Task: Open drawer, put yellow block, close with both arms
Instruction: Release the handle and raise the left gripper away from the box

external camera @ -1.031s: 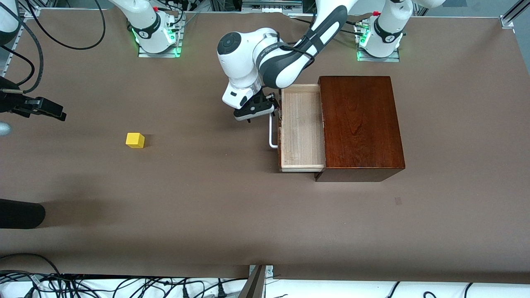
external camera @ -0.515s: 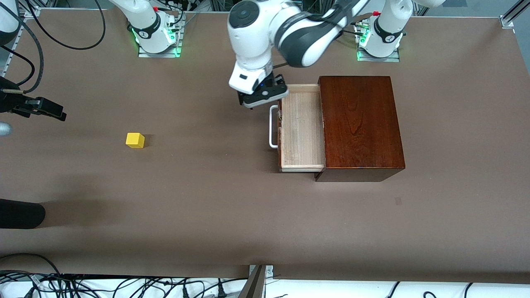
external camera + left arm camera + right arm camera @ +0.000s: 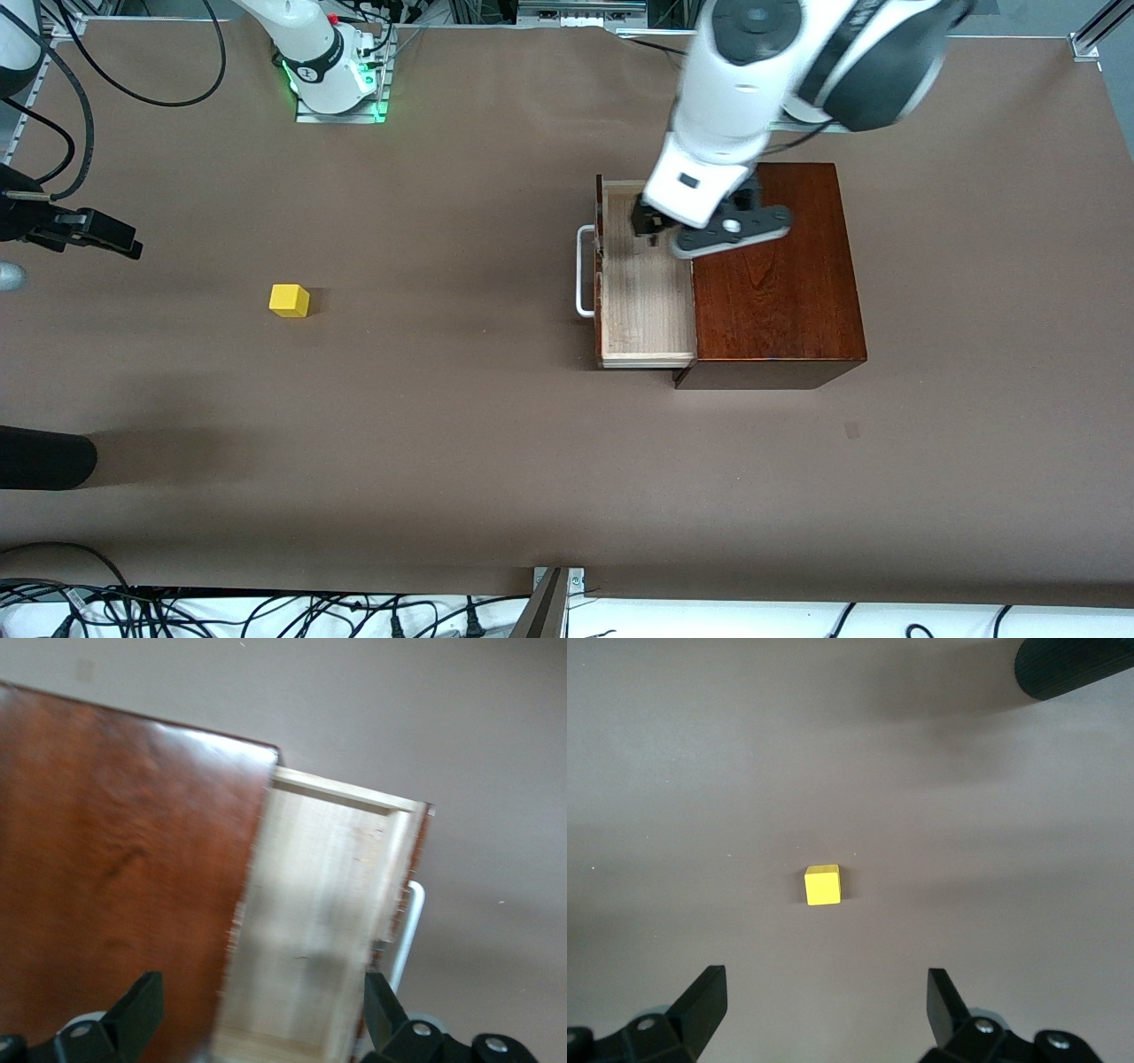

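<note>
The block sits alone on the bare desk toward the right arm's end, well apart from the box. The right hand hangs high over the block, fingers spread wide and holding nothing. The drawer stands pulled out of the box, its tray bare, white handle facing the block. The left hand hovers over drawer and box top, fingers apart, gripping nothing
</note>
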Tool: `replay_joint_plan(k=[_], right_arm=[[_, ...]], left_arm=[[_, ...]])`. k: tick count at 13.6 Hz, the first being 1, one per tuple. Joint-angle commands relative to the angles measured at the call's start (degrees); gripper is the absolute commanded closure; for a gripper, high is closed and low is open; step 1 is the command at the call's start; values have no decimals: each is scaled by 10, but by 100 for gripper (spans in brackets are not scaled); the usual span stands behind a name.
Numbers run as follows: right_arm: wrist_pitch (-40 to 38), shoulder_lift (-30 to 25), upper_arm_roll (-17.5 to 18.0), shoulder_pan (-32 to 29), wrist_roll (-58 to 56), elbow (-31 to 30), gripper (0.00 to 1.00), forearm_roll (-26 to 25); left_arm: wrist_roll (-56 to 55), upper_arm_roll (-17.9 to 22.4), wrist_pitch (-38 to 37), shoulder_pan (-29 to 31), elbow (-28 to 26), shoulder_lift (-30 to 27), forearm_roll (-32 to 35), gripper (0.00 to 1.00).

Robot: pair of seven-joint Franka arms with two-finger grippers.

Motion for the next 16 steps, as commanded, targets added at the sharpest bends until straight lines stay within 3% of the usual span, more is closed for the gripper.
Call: replay_joint_plan(k=[1, 5, 14, 16], right_arm=[[-1, 3, 2, -1, 6, 8, 0, -8], [0, 8, 4, 1, 8, 8, 0, -5], [10, 12, 7, 5, 7, 4, 0, 1], [13, 25, 6, 5, 6, -5, 0, 0]], left_arm=[[98, 52, -34, 5, -29, -40, -49, 0], [276, 142, -41, 6, -60, -78, -66, 0], [387, 213, -20, 19, -170, -182, -61, 0], [395, 223, -30, 18, -165, -181, -62, 0]])
